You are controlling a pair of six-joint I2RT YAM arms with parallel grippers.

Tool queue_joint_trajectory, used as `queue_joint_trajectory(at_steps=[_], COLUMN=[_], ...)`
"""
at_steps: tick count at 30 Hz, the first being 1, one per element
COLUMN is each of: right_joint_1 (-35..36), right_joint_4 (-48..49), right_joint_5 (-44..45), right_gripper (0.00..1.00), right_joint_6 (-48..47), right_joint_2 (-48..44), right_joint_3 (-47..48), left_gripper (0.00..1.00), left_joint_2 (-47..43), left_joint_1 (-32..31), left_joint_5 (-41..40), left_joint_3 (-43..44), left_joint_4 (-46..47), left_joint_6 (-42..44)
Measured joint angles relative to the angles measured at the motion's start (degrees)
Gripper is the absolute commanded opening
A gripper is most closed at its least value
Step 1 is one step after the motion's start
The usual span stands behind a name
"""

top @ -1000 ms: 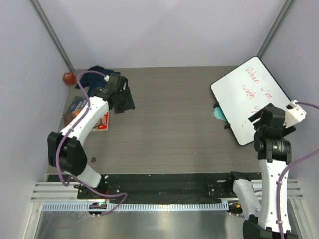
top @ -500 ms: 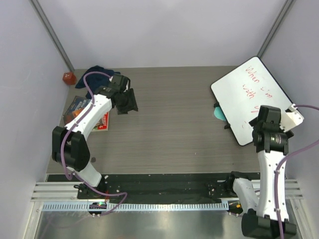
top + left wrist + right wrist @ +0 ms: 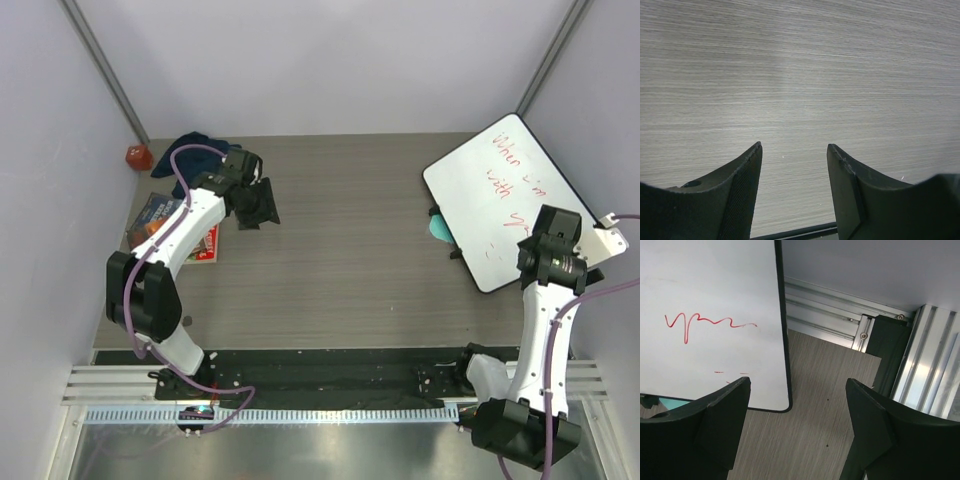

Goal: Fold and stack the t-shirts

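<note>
Red handwriting on a whiteboard
The whiteboard (image 3: 497, 195), right of frame, bore red script, seemingly "When" and "with"; the rest was illegible.

Dark navy t-shirt (image 3: 196, 146), grey wood-grain table (image 3: 350, 240), black-edged white board (image 3: 480, 215) with red scribbles.

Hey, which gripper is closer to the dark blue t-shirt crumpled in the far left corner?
Left. The left gripper hangs just right of the t-shirt, not touching it; the right gripper is far off on the opposite side, by the whiteboard.

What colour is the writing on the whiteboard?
Red writing on the whiteboard; right wrist view shows it best.
</note>
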Motion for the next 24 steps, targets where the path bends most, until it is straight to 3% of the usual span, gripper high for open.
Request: queue_joint_trajectory(at_steps=[9,17,24], right_joint_1=[-8.4,-10.9,-15.8], right_joint_4=[-0.6,-0.5,3.8], right_joint_5=[-2.4,-3.2,-9.2], right_gripper=[0.81,0.81,0.79], right_joint_6=[2.3,3.3,3.7], right_joint_2=[6.1,8.2,11.3], right_joint_3=[0.0,0.4,-0.7], left_gripper=[0.56,0.56,0.56], left_joint_2=[0.1,0.1,0.1], left_joint_1=[0.0,0.0,0.0], left_joint_5=[1.3,2.8,3.1], left_joint_3=[0.0,0.0,0.0], left_joint_4=[0.1,0.5,0.9], left_joint_6=[0.0,-0.1,0.0])
